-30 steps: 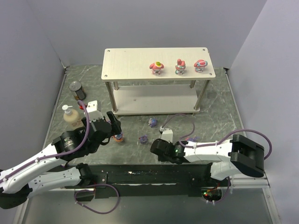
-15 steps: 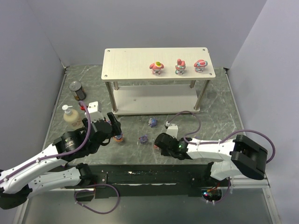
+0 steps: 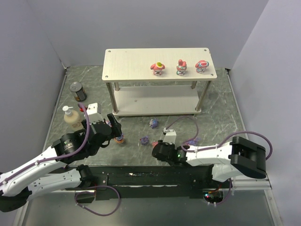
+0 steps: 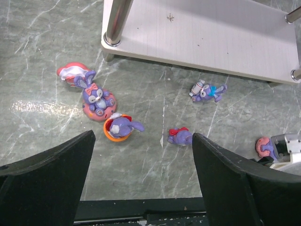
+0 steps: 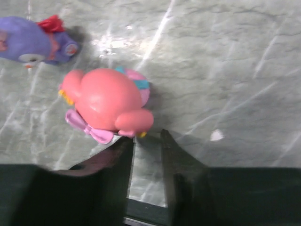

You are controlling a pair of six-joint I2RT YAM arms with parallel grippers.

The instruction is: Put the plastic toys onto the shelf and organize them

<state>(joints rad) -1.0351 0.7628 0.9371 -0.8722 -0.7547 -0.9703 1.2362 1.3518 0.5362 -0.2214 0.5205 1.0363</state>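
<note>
The shelf [image 3: 141,66] stands at the back with three pink toys [image 3: 181,67] in a row on the right of its top board; its lower board [image 4: 211,37] is bare. Several purple and pink toys [image 4: 96,101] lie on the marble table in front. My left gripper [image 4: 143,141] hangs open wide above the table, near a purple toy in an orange cup [image 4: 120,128]. My right gripper [image 5: 148,141] is low on the table, its jaws a narrow gap apart and holding nothing. A pink toy [image 5: 106,101] lies on its side just beyond its tips, touching the left one.
A dark tin can [image 3: 77,90] and a beige pump bottle [image 3: 71,117] stand at the left. A purple toy with a red bow [image 5: 33,42] lies just past the pink one. The black strip of the near table edge [image 3: 150,176] runs right behind both grippers.
The right gripper's jaws have parted from shut, and the arm has swung forward and back to the left near the pink toy. The left arm has hardly moved.
</note>
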